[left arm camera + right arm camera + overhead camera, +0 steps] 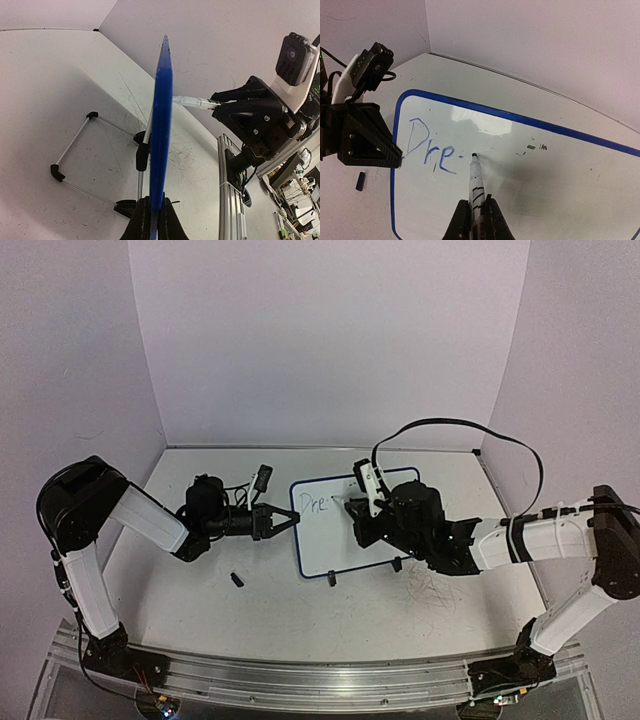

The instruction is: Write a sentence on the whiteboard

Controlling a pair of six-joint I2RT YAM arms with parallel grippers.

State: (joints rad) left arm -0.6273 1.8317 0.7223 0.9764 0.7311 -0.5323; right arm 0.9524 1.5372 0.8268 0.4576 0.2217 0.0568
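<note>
We found the right gripper (pixel 477 212) closed on a marker (pixel 476 182), its two black fingers pinching the slim barrel from either side. The barrel was round white plastic with black bands and print. Its long axis ran straight out from the jaws, toward the left and a little far in the scene. Its dark tip sat on the board just right of the last letter.

The sentence (pixel 427 145) was there only in part (we could read "Dre" and a short dash after it). It was thin blue cursive, running left to right along the board's long side, in its far left quarter.

The whiteboard (pixel 545 180) was a glossy white rectangle with a dark blue rim and rounded corners, and it caught a patch of glare near its far edge. From above it lay mid-table between the two arms, long axis left to right with the right end slightly farther, and two small black feet (pixel 332 580) at its near edge.

The left gripper (pixel 288 521) was clamped on the rim at the board's left edge. Its own camera showed the blue edge end-on between the black fingers.

The table (pixel 200 620) was matte white and scuffed with grey scribbles. A small dark piece (pixel 238 580) lay on it near the board's near left corner, apart from it.
</note>
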